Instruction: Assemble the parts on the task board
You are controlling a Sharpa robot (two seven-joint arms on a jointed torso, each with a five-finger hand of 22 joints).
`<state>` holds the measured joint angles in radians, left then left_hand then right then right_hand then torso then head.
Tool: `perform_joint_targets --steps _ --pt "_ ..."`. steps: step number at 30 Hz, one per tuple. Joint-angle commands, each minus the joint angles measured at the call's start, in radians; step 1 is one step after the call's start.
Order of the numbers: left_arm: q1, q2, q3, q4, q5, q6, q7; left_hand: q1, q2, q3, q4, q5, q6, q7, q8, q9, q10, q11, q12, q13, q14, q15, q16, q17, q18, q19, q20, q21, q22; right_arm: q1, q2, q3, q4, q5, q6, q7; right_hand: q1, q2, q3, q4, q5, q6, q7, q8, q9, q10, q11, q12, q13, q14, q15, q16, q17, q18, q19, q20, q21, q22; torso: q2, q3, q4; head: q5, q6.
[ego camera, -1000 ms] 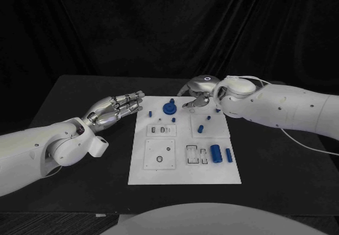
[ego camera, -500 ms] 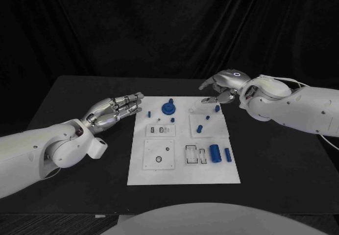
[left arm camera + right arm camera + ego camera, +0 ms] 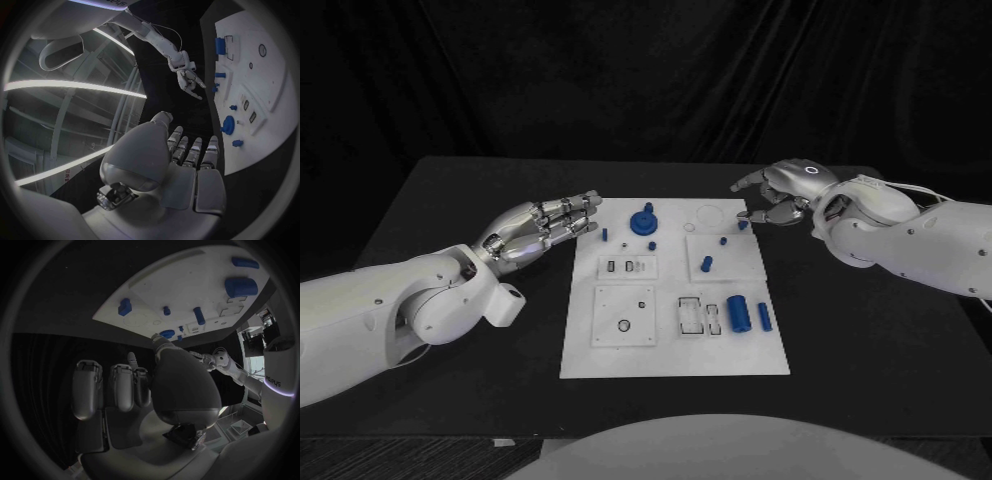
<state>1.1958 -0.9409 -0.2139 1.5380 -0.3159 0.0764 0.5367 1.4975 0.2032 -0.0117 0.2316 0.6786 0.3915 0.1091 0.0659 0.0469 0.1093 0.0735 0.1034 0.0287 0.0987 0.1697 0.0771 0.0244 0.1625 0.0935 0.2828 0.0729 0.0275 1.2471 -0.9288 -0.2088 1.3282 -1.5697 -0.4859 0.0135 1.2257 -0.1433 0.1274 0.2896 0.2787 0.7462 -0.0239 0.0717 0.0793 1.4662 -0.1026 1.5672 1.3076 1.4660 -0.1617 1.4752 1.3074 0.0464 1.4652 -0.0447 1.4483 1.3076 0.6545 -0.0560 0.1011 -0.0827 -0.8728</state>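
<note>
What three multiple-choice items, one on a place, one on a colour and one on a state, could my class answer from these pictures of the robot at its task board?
1. Where is the right hand?
A. Flat on the middle of the board
B. Off the far right corner of the task board
C. Beside the left hand

2. What colour are the parts?
A. Red
B. Green
C. Blue

3. What does the left hand hold?
A. Nothing, its fingers are extended
B. A large cylinder
C. The board's edge

Answers: 1 B, the head view shows the hand beyond the board's far right corner. 2 C, every small piece on the white plate is blue. 3 A, head and left wrist views show the fingers stretched towards the board with nothing in them.
</note>
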Motion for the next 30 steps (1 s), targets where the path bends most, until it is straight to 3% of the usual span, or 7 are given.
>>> perform_joint_targets --steps 1,8,15,19,30 --pt "-0.002 0.002 0.001 0.000 0.001 0.015 0.019 0.010 -0.004 0.005 0.001 0.005 -0.001 0.001 0.001 0.000 -0.001 0.004 0.000 0.000 -0.004 0.003 0.002 0.001 0.017 -0.004 0.000 -0.004 -0.001 -0.008 0.000 0.000 -0.012 -0.003 -0.035 -0.026 0.019 0.002 0.011 -0.003 0.029 0.007 -0.001 0.001 -0.001 0.105 0.005 0.004 0.263 0.088 0.000 0.006 0.151 -0.013 0.056 -0.002 -0.003 0.218 -0.001 -0.0007 0.0001 0.003 0.000" --pt "-0.002 0.001 0.001 -0.006 0.001 0.021 0.014 0.009 -0.008 0.007 -0.001 0.003 -0.003 0.001 0.000 0.000 -0.003 0.004 -0.001 0.000 -0.005 0.002 0.002 0.000 0.017 -0.004 -0.001 -0.004 -0.001 -0.022 0.004 0.000 -0.040 -0.003 -0.020 -0.034 0.042 0.012 0.019 -0.007 0.071 0.025 0.004 0.003 -0.001 0.105 0.007 0.004 0.263 0.088 0.001 0.010 0.151 -0.013 0.057 -0.001 0.000 0.219 0.000 -0.0014 -0.0001 0.005 0.000" --pt "-0.002 0.002 0.001 -0.011 0.001 0.029 0.010 0.008 -0.010 0.008 -0.002 0.003 -0.005 0.001 0.000 -0.001 -0.004 0.004 -0.002 -0.001 -0.006 0.002 0.001 0.000 0.017 -0.005 -0.001 -0.005 -0.001 -0.033 0.007 0.000 -0.061 -0.003 -0.003 -0.043 0.050 0.012 0.020 -0.008 0.076 0.046 0.010 0.012 0.005 0.105 0.012 0.004 0.263 0.088 0.005 0.011 0.150 -0.014 0.057 0.002 0.000 0.220 -0.001 -0.0006 -0.0006 0.002 0.000" --pt "-0.002 0.003 0.001 -0.014 0.001 0.031 0.010 0.008 -0.010 0.008 -0.002 0.003 -0.005 0.001 0.000 -0.001 -0.004 0.004 -0.002 -0.001 -0.006 0.002 0.001 0.000 0.017 -0.005 -0.001 -0.005 -0.001 -0.040 0.014 0.000 -0.077 -0.003 0.004 -0.048 0.050 0.009 0.013 -0.004 0.021 0.063 0.018 0.021 0.011 0.105 0.019 0.004 0.263 0.087 0.010 0.014 0.149 -0.014 0.057 0.007 0.000 0.220 -0.001 -0.0006 0.0004 0.001 0.000" --pt "-0.002 0.006 0.001 -0.021 0.001 0.037 0.006 0.007 -0.012 0.010 -0.003 0.002 -0.009 0.000 -0.001 -0.001 -0.006 0.003 -0.003 -0.001 -0.007 0.002 0.001 0.000 0.017 -0.005 -0.001 -0.005 -0.001 -0.049 0.031 0.000 -0.101 -0.003 0.010 -0.048 0.040 -0.003 -0.002 0.001 -0.061 0.064 0.023 0.023 0.016 0.105 0.024 0.004 0.263 0.086 0.014 0.015 0.145 -0.014 0.057 0.011 0.001 0.220 -0.001 -0.0007 -0.0010 0.003 0.000"
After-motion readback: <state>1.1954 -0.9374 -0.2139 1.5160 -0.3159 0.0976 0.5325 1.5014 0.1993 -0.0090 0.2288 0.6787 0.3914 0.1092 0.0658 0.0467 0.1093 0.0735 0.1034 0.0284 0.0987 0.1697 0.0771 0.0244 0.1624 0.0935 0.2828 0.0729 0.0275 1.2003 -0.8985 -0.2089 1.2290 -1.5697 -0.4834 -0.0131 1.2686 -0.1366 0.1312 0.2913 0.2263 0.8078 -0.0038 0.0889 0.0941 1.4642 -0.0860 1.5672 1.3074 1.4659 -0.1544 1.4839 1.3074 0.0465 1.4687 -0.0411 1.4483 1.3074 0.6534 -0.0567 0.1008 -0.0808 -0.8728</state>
